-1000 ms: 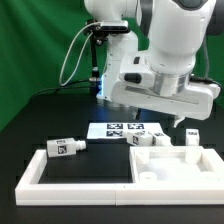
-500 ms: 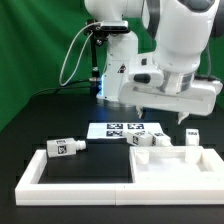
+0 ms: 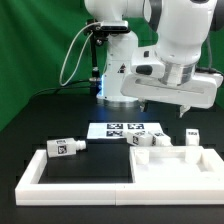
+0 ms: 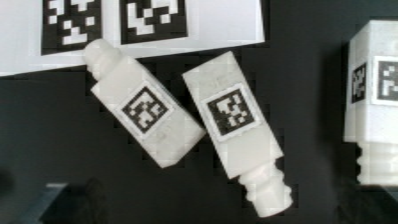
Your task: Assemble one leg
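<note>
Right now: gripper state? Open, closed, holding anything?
Gripper: jaws look open, holding nothing.

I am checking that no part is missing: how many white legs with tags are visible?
4 legs: one lies at the exterior view's left, two lie side by side next to the marker board, one sits at that view's right. The arm may hide more.

Third leg [image 4: 370, 85] cut by the wrist view's edge, marker board [image 4: 111, 30] cropped too, dark finger [image 4: 45, 200] blurred, in the exterior view base of the right leg perhaps partly hidden behind the tray [image 3: 170, 165], tags too small to read, arm [image 3: 180, 30] cut off above.
</note>
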